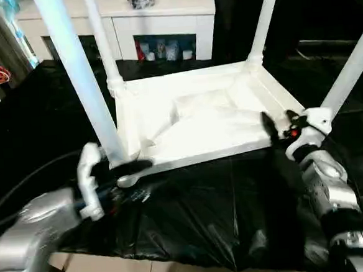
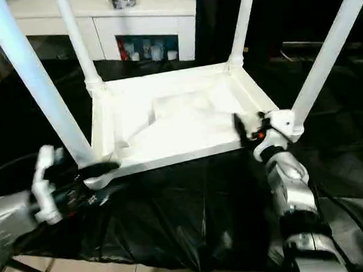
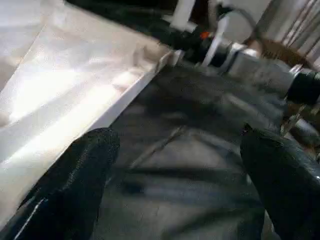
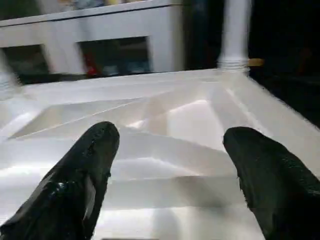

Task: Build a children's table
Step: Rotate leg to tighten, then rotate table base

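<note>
Head views: children's table (image 1: 199, 119) upside down on the black-covered desk (image 1: 205, 203), four legs up; left end effector (image 1: 119, 178) and right end effector (image 1: 279, 128) at near corners; wrist views: both spread wide, empty; risk: bumping loose legs, tipping.

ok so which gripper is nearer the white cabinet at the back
Right. The right gripper sits at the upside-down table's near right corner, reaching in over its underside toward the cabinet. The left gripper is further from the cabinet, at the near left corner over the black cloth.
</note>
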You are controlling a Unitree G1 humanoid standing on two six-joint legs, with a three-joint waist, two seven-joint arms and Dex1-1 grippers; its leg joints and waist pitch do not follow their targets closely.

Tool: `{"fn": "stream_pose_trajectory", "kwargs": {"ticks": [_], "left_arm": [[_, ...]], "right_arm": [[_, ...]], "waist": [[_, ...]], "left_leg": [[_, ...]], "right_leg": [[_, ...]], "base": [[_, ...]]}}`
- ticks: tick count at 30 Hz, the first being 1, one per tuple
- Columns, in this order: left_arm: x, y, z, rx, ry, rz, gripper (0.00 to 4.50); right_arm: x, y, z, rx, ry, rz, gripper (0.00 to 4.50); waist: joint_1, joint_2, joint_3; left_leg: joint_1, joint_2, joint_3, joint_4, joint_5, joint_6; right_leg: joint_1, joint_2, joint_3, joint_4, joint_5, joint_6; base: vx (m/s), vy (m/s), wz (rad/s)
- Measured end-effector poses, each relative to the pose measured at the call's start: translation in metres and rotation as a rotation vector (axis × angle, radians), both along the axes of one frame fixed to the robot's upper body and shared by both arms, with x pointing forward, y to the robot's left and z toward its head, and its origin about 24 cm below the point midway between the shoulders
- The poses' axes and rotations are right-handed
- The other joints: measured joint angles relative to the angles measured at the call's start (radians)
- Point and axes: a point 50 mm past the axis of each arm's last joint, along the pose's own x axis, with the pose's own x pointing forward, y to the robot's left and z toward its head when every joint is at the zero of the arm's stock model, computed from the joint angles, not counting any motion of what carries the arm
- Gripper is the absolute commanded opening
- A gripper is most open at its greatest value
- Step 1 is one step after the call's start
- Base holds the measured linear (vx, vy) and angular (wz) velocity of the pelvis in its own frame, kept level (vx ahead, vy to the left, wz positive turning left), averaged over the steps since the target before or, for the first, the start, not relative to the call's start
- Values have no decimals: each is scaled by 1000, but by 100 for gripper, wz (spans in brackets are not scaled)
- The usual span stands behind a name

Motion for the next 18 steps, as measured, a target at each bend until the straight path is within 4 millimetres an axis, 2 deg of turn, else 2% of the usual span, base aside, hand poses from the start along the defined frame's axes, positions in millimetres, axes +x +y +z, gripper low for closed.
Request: {"fn": "stream_pose_trajectory", "kwargs": {"ticks": [5, 8, 13, 18], "left_arm": [[-8, 32, 0, 84, 30, 45, 448], [-9, 52, 3, 119, 32, 106, 448], [-4, 65, 8, 152, -5, 176, 448], [10, 68, 15, 156, -115, 250, 448]], "right_arm": [[-13, 7, -7, -47, 51, 126, 391], [-20, 1, -12, -74, 93, 137, 391], [-22, -3, -12, -105, 128, 137, 391], [-23, -18, -15, -175, 193, 75, 391]], "waist": [[-2, 0, 0], [-2, 0, 0], [-2, 0, 0], [1, -1, 0]], "left_leg": [[0, 0, 0, 0, 0, 0], [1, -1, 0, 0, 0, 0], [2, -1, 0, 0, 0, 0], [2, -1, 0, -1, 0, 0]], "right_leg": [[1, 0, 1, -1, 0, 0], [1, 0, 1, -1, 0, 0], [2, 0, 2, -1, -1, 2], [3, 0, 2, -1, -1, 2]], "base": [[0, 0, 0], [0, 0, 0], [0, 0, 0], [0, 0, 0]]}}
